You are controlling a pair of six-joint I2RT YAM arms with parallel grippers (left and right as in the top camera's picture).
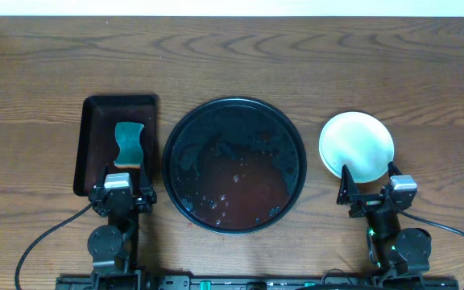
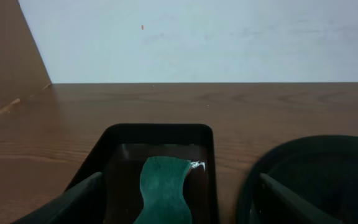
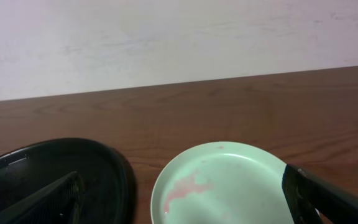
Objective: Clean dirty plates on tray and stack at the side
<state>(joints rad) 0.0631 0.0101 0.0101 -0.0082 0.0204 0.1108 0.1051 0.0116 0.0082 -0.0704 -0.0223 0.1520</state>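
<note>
On the brown wooden table (image 1: 232, 56) everything is resting, and a pale wall (image 2: 197, 43) is standing behind its far edge. At the middle, the round black tray (image 1: 234, 102) is lying flat. It is much wider than one plate, and its floor is carrying a thin reddish wet film with small drops.

Just beside it, on the left, the smaller rectangular tray (image 1: 93, 133) is lying with its long side pointing away from the robot. A thin brownish liquid seems to be covering its floor.

To the right of the round tray, apart from it and on the bare table, the mint plate (image 1: 357, 145) is sitting face up. A faint pink-red smear (image 3: 182, 190) is showing on its surface. A second pale rim is peeking out under its near-left edge, so it seems to be sitting on another plate, but I cannot tell how many are under it.

The teal sponge (image 1: 129, 145), with wavy sides, is lying inside the rectangular tray.

The left gripper (image 2: 180, 179) is hanging over the near end of the rectangular tray, its fingers spread wide and holding nothing. The right gripper (image 1: 367, 174) is hanging at the near edge of the mint plate, its fingers also wide apart and holding nothing. They are not touching the rim.
</note>
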